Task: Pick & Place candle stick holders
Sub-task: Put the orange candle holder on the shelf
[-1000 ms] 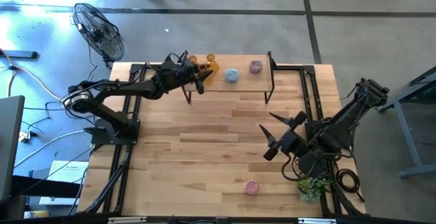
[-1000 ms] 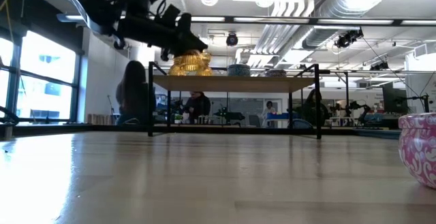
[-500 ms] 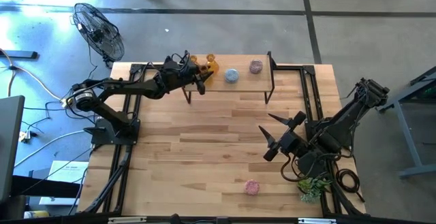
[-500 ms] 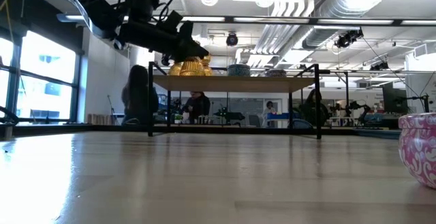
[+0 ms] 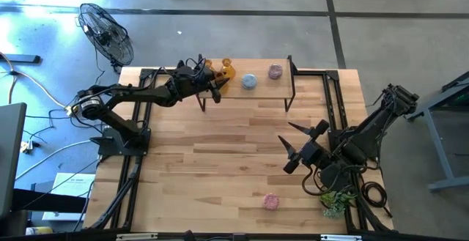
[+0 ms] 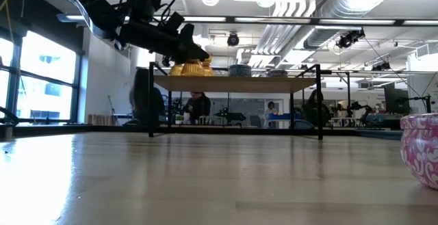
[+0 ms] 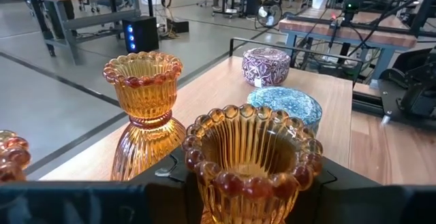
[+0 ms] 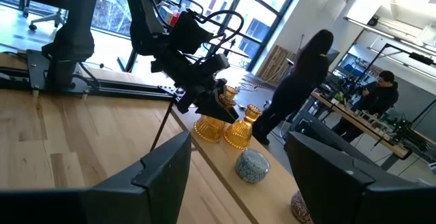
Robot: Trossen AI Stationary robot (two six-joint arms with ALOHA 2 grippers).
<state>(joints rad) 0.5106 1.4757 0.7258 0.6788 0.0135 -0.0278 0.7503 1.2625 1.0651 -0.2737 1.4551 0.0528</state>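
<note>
Compared with a second ago, the left gripper (image 5: 217, 84) has dropped slightly at the shelf's left end, and the amber holder (image 6: 189, 68) it carries now sits low on the raised wooden shelf (image 5: 260, 89) instead of hanging just above it; the fingers are narrow around this holder, which fills the space between them in the left wrist view, though whether they press it or have begun to loosen cannot be told. The right gripper (image 5: 293, 144) has not moved, hovering over the middle-right of the table with its fingers spread wide and nothing between them. On the shelf, just beside the held piece, stands a second amber holder (image 7: 144, 105), with the rim of a third amber holder (image 7: 12, 154) at the edge of the left wrist view; further along the shelf lie the pale blue holder (image 5: 249, 81) and then a pink holder (image 5: 275, 70). The other pink holder (image 5: 271, 201) rests alone on the table (image 5: 220, 168) near its front edge, well apart from the shelf, with a green potted plant (image 5: 335, 201) at the right arm's base. The table is light planked wood with black rails along both sides. Beyond it lie a grey concrete floor, a standing fan (image 5: 106, 32), workbenches, ceiling ducts, and people (image 8: 300, 81) standing in the background.
</note>
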